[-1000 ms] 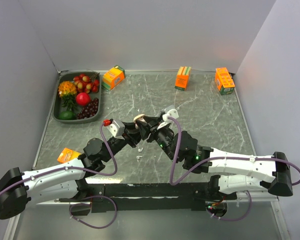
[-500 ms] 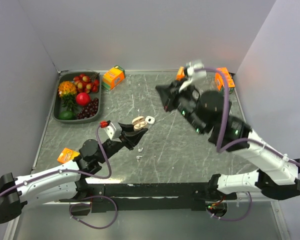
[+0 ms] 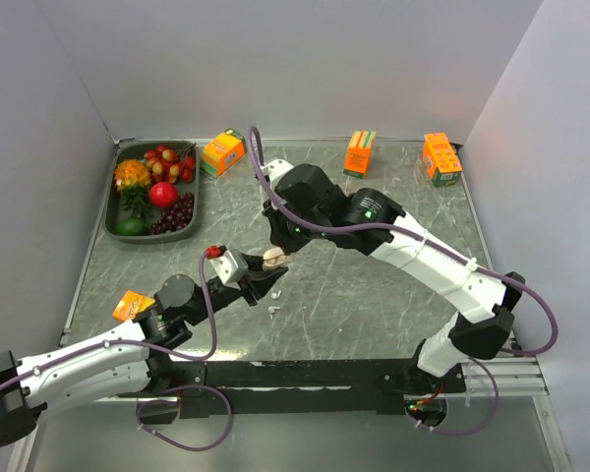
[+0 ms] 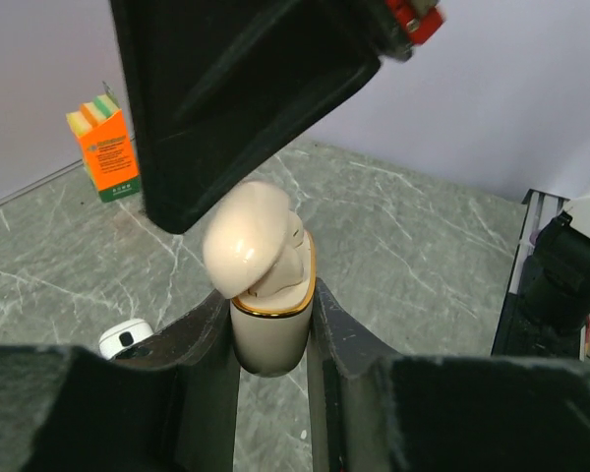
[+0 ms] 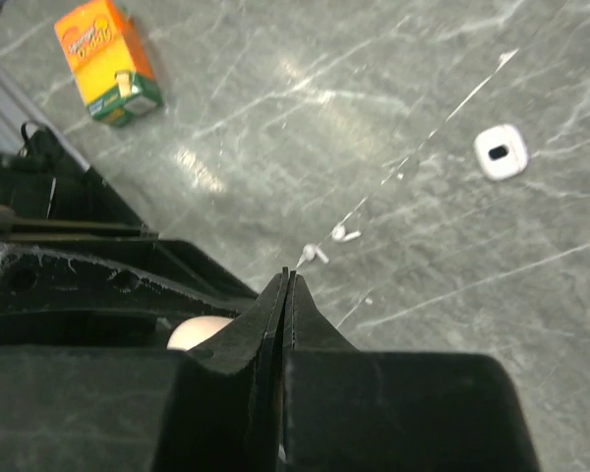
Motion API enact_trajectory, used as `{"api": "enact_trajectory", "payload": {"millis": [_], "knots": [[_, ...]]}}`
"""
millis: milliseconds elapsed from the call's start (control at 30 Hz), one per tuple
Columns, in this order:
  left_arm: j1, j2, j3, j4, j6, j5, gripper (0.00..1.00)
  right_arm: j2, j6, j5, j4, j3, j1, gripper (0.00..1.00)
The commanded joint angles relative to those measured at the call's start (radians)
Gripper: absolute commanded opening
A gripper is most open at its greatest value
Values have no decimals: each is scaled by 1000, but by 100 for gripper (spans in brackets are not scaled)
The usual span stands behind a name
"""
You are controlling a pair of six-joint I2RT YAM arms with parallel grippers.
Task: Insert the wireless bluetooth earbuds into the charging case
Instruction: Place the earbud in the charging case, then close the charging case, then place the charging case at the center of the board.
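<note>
The tan charging case (image 4: 270, 329) stands upright between my left gripper's (image 4: 268, 295) fingers, its lid (image 4: 246, 236) tilted half over the gold-rimmed base. In the top view the charging case (image 3: 273, 259) is held above the table's middle by the left gripper (image 3: 264, 273). My right gripper (image 3: 275, 239) reaches in from the far side and hangs just above the lid, shut with nothing between its fingers. In the right wrist view the right gripper (image 5: 288, 277) shows its jaws pressed together. Two white earbuds (image 5: 317, 254) lie on the table beyond them, also small in the top view as earbuds (image 3: 272, 308).
A small white case (image 5: 500, 152) lies on the marble. A dark tray (image 3: 111, 214) of fruit sits at the back left. Orange cartons stand at the back (image 3: 223, 152), (image 3: 360, 153), (image 3: 441, 159) and one near the left arm (image 3: 133, 306).
The right arm swung from the raised back right to over the case, and its jaws went from open to shut. The left gripper kept the case and moved slightly nearer.
</note>
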Motion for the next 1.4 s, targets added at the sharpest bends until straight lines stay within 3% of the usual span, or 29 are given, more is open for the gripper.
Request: {"api": "enact_trajectory", "payload": {"millis": [0,333,467,500,600,667,867,1000,1100,1233,1367], "knots": [[1,-32,18,-18,21,12,1,-30,26,-71,-22,4,-6,0],[1,-31,6,5,-1,-8,1,-79,69,-56,12,-85,17,0],[2,-17,15,4,-48,-71,1,-242,137,123,128,-200,16,0],[4,-15,10,5,-67,-91,1,-291,163,157,228,-241,5,6],[31,9,9,-19,-182,-113,1,-443,222,188,323,-396,-65,24],[124,41,26,-88,-322,-6,1,-473,239,170,322,-446,-97,28],[431,321,153,-254,-622,329,1,-488,256,144,338,-556,-118,38],[606,481,191,-220,-728,482,1,-523,256,145,395,-651,-119,39],[652,595,248,-218,-739,518,1,-539,250,159,412,-688,-119,39],[656,800,463,-428,-599,503,1,-533,250,150,412,-705,-124,40],[659,986,636,-527,-561,469,1,-533,250,133,423,-717,-125,40]]}}
